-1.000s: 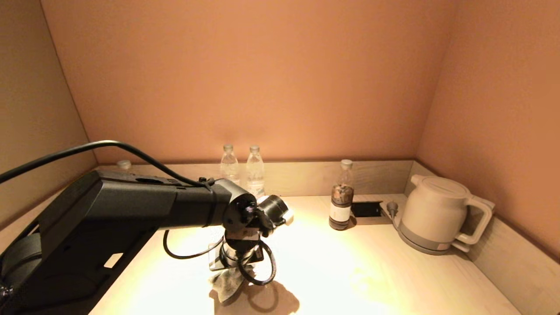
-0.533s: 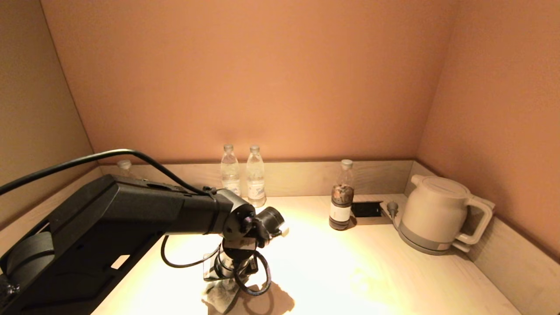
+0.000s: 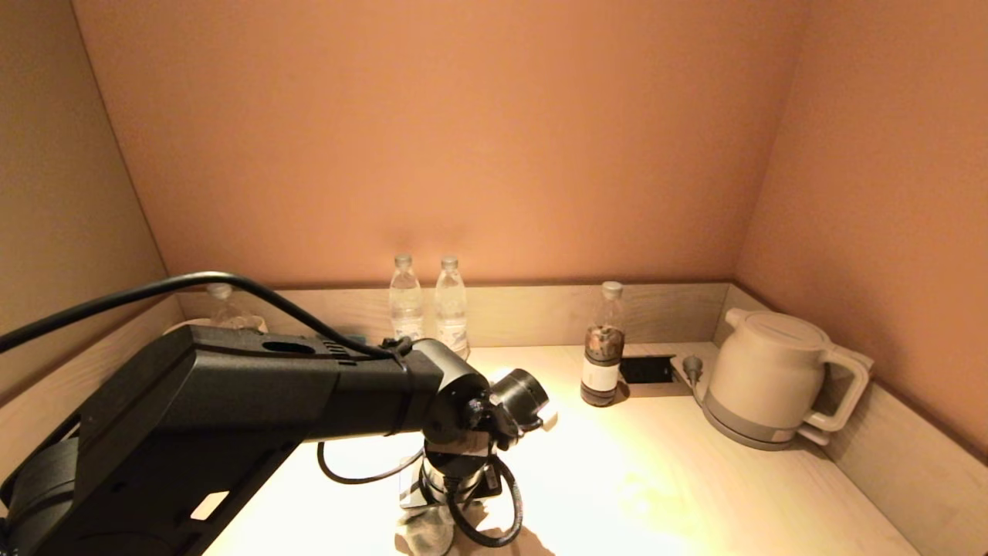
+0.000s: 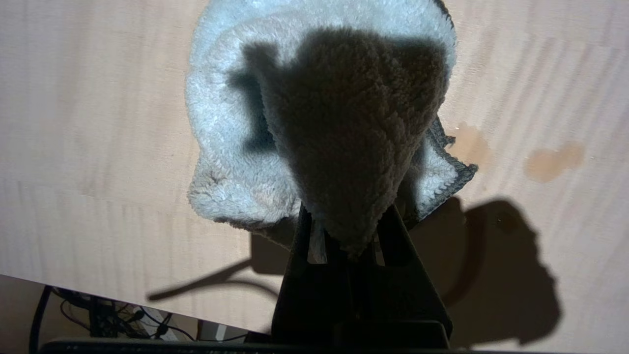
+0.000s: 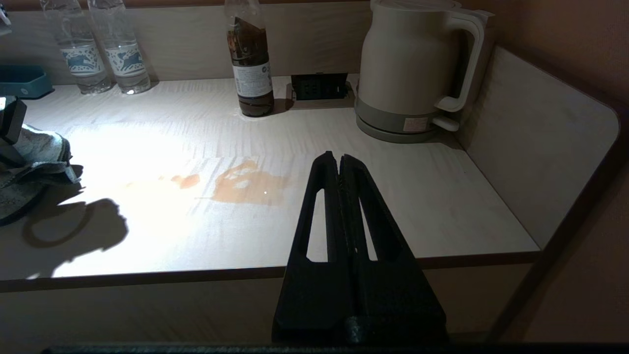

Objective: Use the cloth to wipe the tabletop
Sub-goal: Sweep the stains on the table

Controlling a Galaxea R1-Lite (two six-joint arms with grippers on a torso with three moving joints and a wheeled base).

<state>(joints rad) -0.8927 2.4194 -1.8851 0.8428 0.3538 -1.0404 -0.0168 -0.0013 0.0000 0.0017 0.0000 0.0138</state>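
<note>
My left gripper (image 3: 436, 513) points down at the near middle of the wooden tabletop (image 3: 656, 479) and is shut on a grey fluffy cloth (image 3: 426, 533). In the left wrist view the cloth (image 4: 231, 123) spreads flat on the wood, bunched up between the fingers of the gripper (image 4: 346, 231). Brown spill stains (image 4: 553, 160) lie just beside the cloth; in the right wrist view they (image 5: 245, 184) sit mid-table, with the cloth (image 5: 34, 152) to one side. My right gripper (image 5: 339, 160) is shut and empty, held off the table's front edge.
Two water bottles (image 3: 428, 305) stand at the back wall and a dark-filled bottle (image 3: 603, 355) stands right of them. A white kettle (image 3: 772, 378) sits in the right corner beside a socket (image 3: 647, 369). Another bottle (image 3: 224, 305) stands at the back left.
My left gripper and the cloth first slid left and nearer, then moved right along the table's near part, closer to the stains.
</note>
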